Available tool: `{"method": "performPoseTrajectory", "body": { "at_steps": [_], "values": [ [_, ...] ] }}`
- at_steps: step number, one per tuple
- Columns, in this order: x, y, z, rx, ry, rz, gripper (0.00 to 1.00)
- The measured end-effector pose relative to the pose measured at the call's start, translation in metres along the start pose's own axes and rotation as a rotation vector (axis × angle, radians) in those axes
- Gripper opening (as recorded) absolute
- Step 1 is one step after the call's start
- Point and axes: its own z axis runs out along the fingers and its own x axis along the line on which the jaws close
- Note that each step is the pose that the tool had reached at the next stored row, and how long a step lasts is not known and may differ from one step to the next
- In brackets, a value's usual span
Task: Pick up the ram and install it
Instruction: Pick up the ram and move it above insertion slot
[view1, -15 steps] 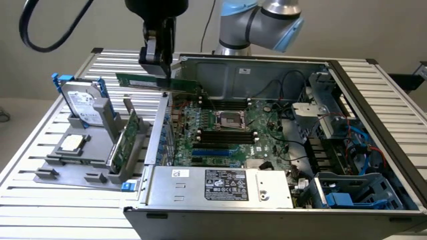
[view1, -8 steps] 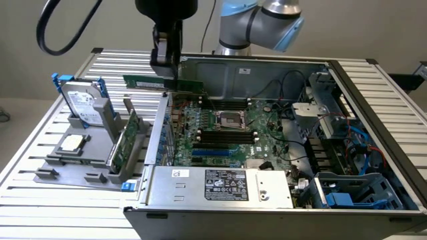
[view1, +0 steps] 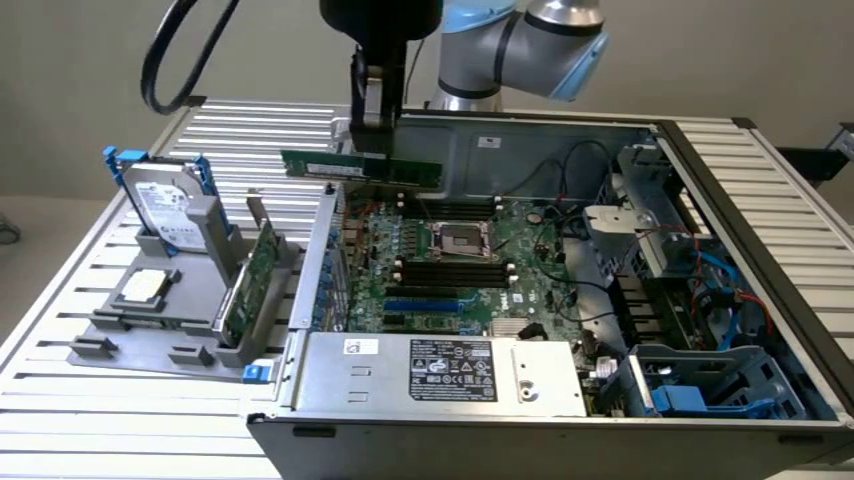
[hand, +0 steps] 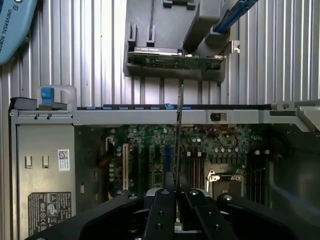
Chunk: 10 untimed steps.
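Ram (view1: 360, 167) is up in the air, held level by your gripper (view1: 378, 150), fingers pinched shut on its top edge near the middle. In the wrist view you see the ram (hand: 178, 135) edge-on, a thin line running out from the gripper (hand: 176, 192) between the two black fingers (hand: 161, 215). It hangs over the open pc case (view1: 747, 180), above the far part of the mobo (view1: 441, 290) and clear of it. Right under your path you've got the cpu socket (view1: 463, 238) w/ long black memory slots (view1: 454, 270) on both sides of it, and black cables (view1: 577, 165) looping just beside the socket on the exterior view's right. The case side wall (view1: 320, 250) stands upright near the stick's end on the exterior view's left. Inside the case you also have the silver psu (view1: 441, 370) at the near edge, plus blue cables (view1: 721, 275) and a blue bracket (view1: 681, 398) on the exterior view's right. Outside it, on the slatted table (view1: 80, 430), a grey fixture (view1: 134, 345) holds a hard drive (view1: 167, 205) standing upright, a green expansion card (view1: 254, 275) on edge, and a square silver processor chip (view1: 144, 287) lying flat.
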Motion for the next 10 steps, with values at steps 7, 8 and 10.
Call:
{"method": "performPoseTrajectory", "body": {
  "at_steps": [7,8,10],
  "values": [
    [-0.003,-0.0159,0.0011,-0.0006,0.0008,-0.011,0.14],
    [-0.004,-0.0187,0.0016,-0.0006,0.0007,-0.012,0.14],
    [-0.006,-0.0245,0.0025,-0.0007,0.0008,-0.013,0.14]
  ]
}}
